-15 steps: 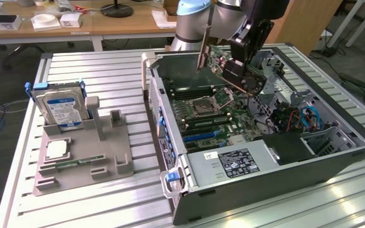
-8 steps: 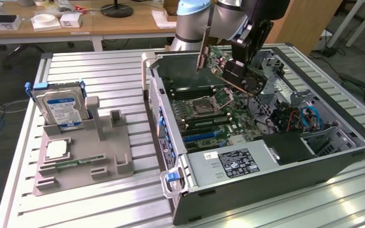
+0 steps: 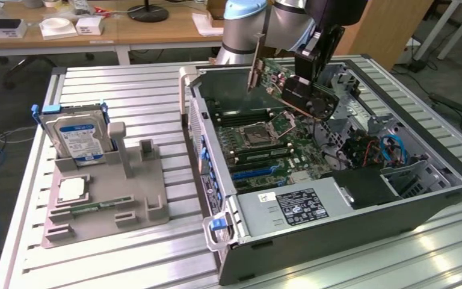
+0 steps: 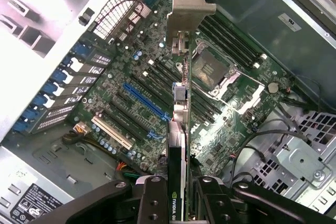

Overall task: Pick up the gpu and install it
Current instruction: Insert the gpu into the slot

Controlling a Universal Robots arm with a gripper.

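Gripper (image 4: pixel 177 195): clenched on the gpu (image 4: pixel 177 150), over the open case (image 3: pixel 327 235).
Gpu: held edge-on in the air above the motherboard (image 4: pixel 123 106).
Case: on the counter (image 3: pixel 118 90).
Hard drive (image 3: pixel 79 135): upright in a holder (image 3: pixel 127 205), at the exterior view's left.

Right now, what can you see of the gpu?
The gpu is a slim card: green board, black cooler with an NVIDIA label, and a silver metal bracket at one end. The fingers clamp it from both sides. It hangs tilted above the motherboard inside the open case, not seated in any slot.
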